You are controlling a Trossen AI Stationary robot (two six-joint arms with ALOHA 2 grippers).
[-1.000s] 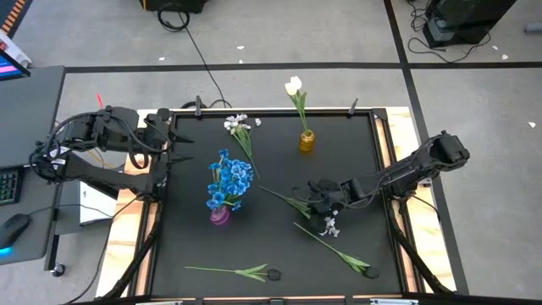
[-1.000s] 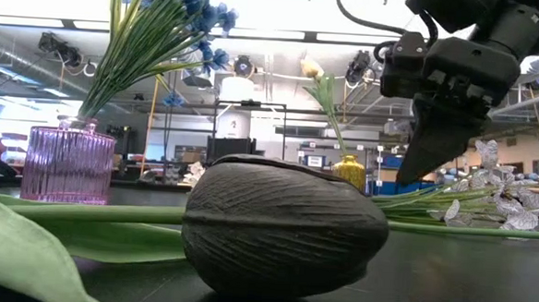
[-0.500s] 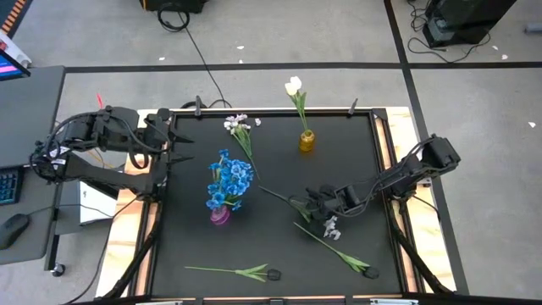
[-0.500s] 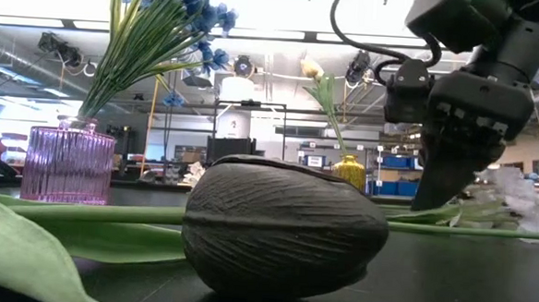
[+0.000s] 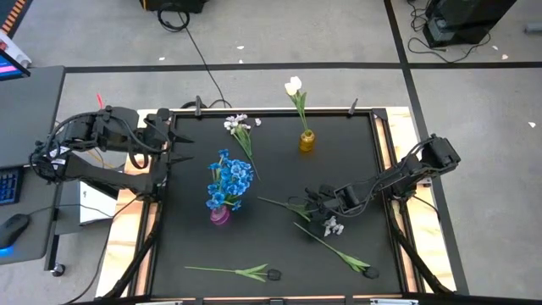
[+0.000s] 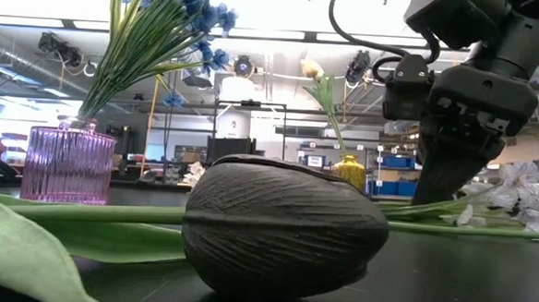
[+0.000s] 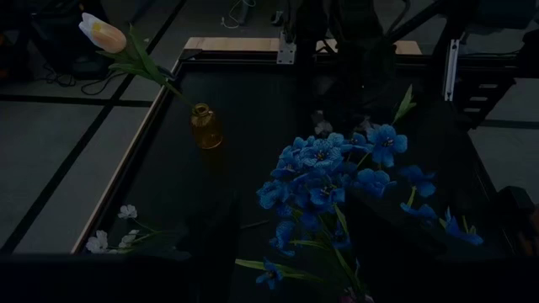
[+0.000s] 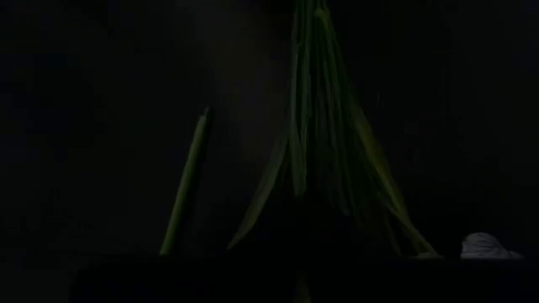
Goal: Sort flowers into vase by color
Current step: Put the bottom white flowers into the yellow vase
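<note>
Blue flowers (image 5: 230, 180) stand bunched in the purple vase (image 5: 219, 215) at table centre-left. A white tulip (image 5: 293, 85) leans from the amber vase (image 5: 306, 141) toward 12 o'clock. One white spray (image 5: 237, 124) lies at 11 o'clock — another (image 5: 331, 226) at 4. Two dark tulips lie flat — one (image 5: 272, 274) at 6, one (image 5: 371, 272) at 5.

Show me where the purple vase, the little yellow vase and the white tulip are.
purple vase (image 6: 67, 164): low view, on its ribbed glass wall.
yellow vase (image 5: 306, 141): high view, on its body.
white tulip (image 5: 293, 85): high view, on the bud, atop the stem in the yellow vase.
</note>
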